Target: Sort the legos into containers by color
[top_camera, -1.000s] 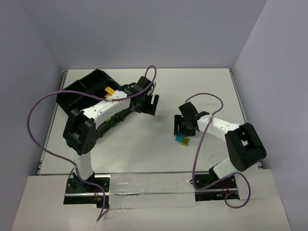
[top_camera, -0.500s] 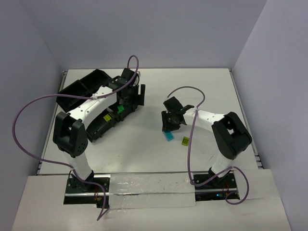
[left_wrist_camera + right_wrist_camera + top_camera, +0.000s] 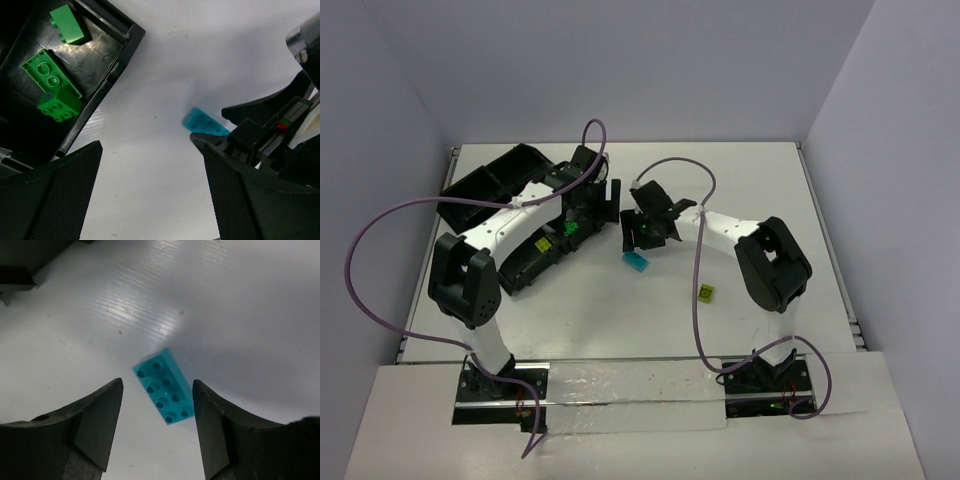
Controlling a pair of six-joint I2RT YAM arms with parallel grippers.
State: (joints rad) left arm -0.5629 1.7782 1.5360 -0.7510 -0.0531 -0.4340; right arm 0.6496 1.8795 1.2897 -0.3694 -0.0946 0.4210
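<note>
So the right gripper (image 3: 157, 390) has swung closer to the glossy black plastic tray (image 3: 485, 185), jaws part-open around the studded cyan brick (image 3: 165, 386) without touching it; left gripper (image 3: 150, 190) gapes empty at the tray's corner

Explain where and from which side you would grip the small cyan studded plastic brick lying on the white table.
Grip the cyan studded plastic brick across its two long side walls, coming straight down from above. It lies flat, studs up, so only the walls offer parallel faces; it sits askew to the right gripper, so probably turn the wrist first.
</note>
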